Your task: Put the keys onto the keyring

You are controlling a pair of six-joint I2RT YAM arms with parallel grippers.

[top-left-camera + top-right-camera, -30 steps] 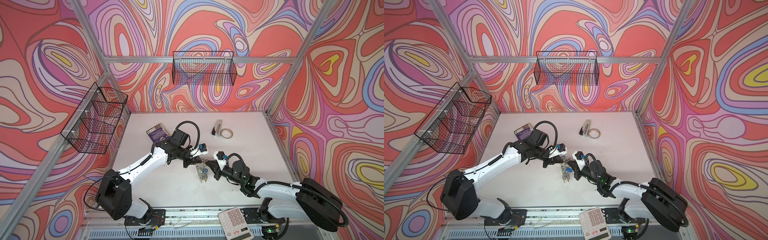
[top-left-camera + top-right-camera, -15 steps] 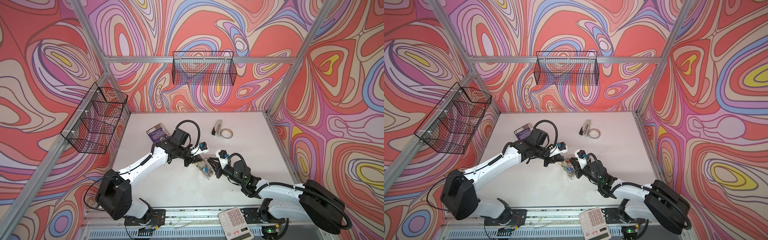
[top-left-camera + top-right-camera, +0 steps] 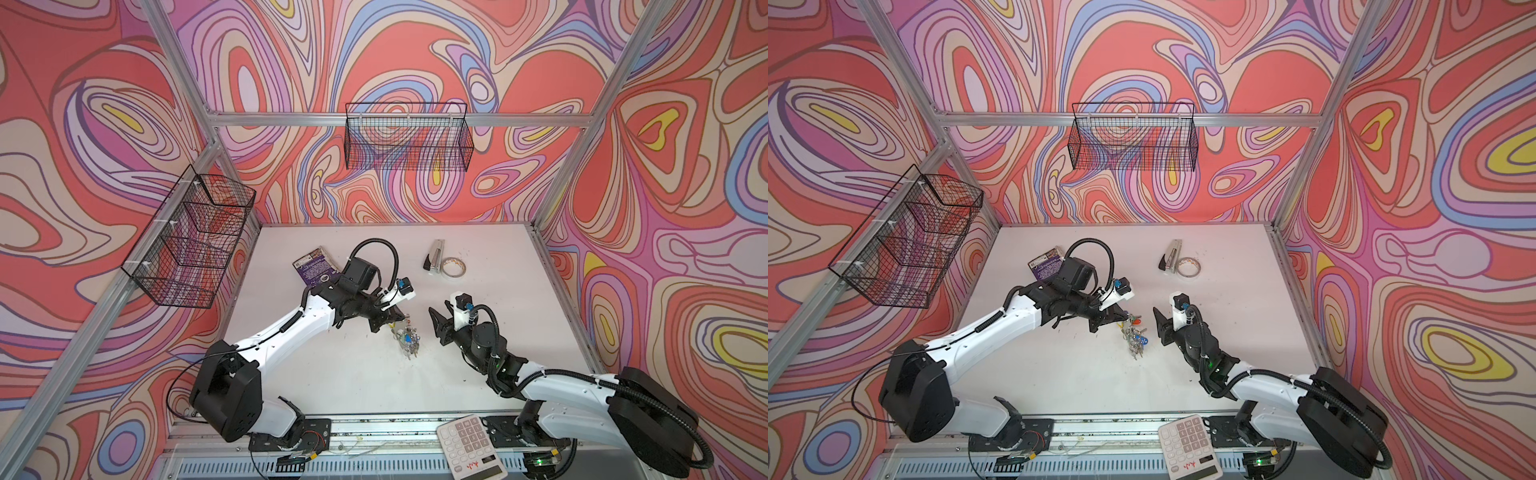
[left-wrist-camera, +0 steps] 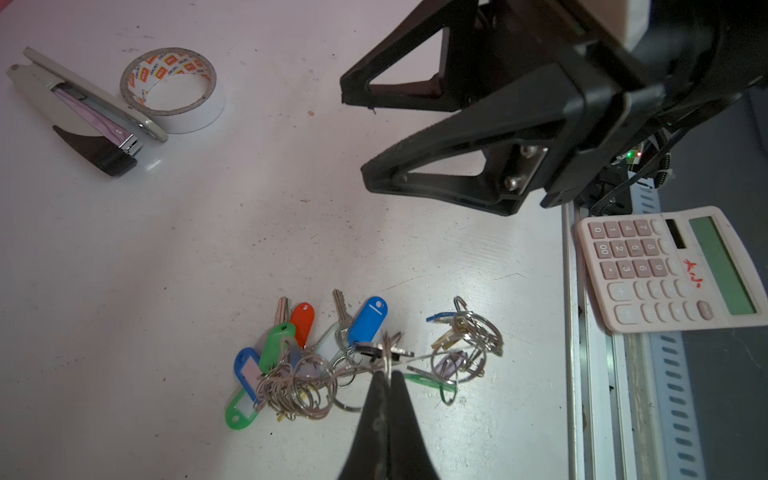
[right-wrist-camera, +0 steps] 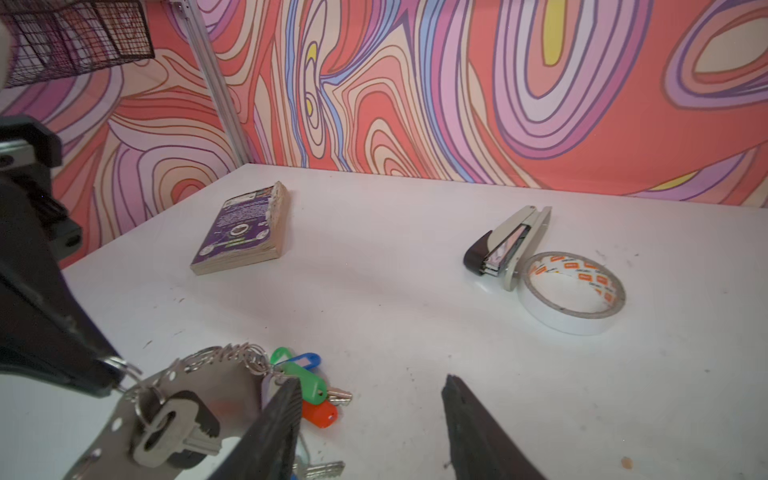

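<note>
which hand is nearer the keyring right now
Left. The left hand is shut on a small ring at the edge of the keyring. The right hand stands open beside it, apart.

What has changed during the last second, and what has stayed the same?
The right pincer opened at the keyring and drew back toward its own side. The left pincer stays shut on one of its small rings; tape roll, stapler and book have not moved.

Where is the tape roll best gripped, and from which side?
I would pinch the wall of the tape roll from above, one finger inside the core, on the side away from the stapler: it lies flat, hole upward, stapler against it.
</note>
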